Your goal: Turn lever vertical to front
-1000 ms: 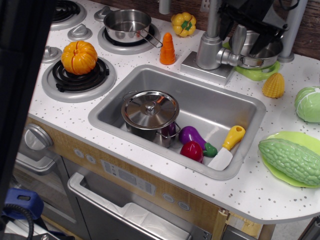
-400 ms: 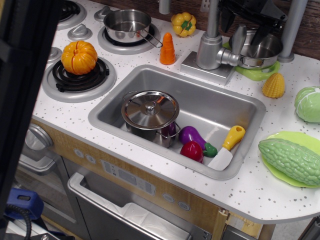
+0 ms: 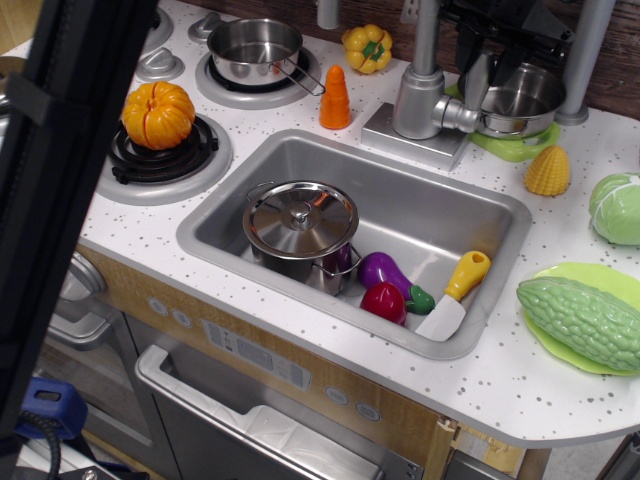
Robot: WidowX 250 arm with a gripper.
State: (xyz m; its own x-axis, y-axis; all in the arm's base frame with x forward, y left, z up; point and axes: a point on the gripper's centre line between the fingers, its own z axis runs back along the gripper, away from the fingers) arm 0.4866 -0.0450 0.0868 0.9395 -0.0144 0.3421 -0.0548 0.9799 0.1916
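A: Lever first: where does that short silver-grey metal paddle handle (image 3: 474,82) sit?

B: Upper right of the frame, jutting from the right side of the cylindrical silver faucet base (image 3: 417,100) and standing roughly upright, just behind the sink's far rim.

A: Going left to right, what blocks the view?

B: A broad black bar (image 3: 70,190) crosses the left edge, hiding part of the stove. Mid-frame, the lidded steel pot (image 3: 300,228) sits in the grey metal sink (image 3: 250,170). Then comes the black end effector (image 3: 490,55), placed right over the handle, probably to push it forward.

A: Clenched or released?

B: I cannot tell; its fingers merge with the shiny steel bowl (image 3: 520,105) behind, and its top is cut off.
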